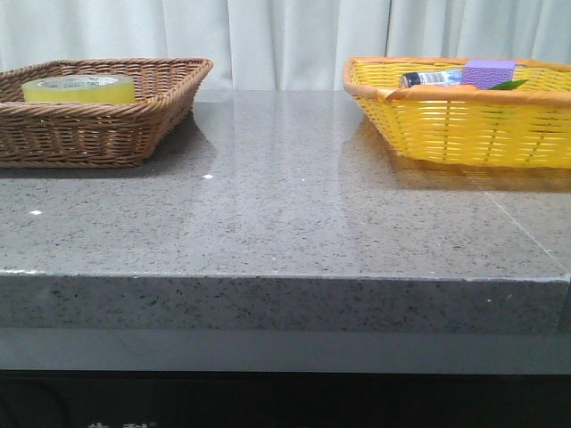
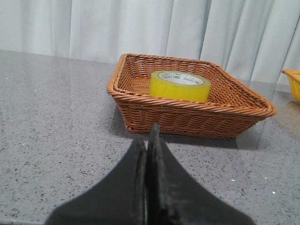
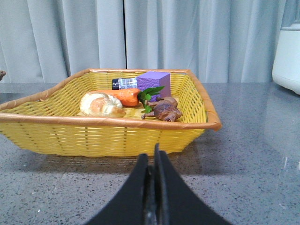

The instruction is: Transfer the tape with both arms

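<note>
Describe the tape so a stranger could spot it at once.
On the grey stone table, find the brown wicker basket on the left. The tape lies flat inside it, alone: a wide pale yellow roll with a white inner ring; the yellow basket holds everything else.

Bright, even light fills all views. The polished grey worktop (image 1: 285,214) carries pale glare streaks near its far edge, and soft shadows lie under both baskets. The wrist views' jaws look slightly blurred.
</note>
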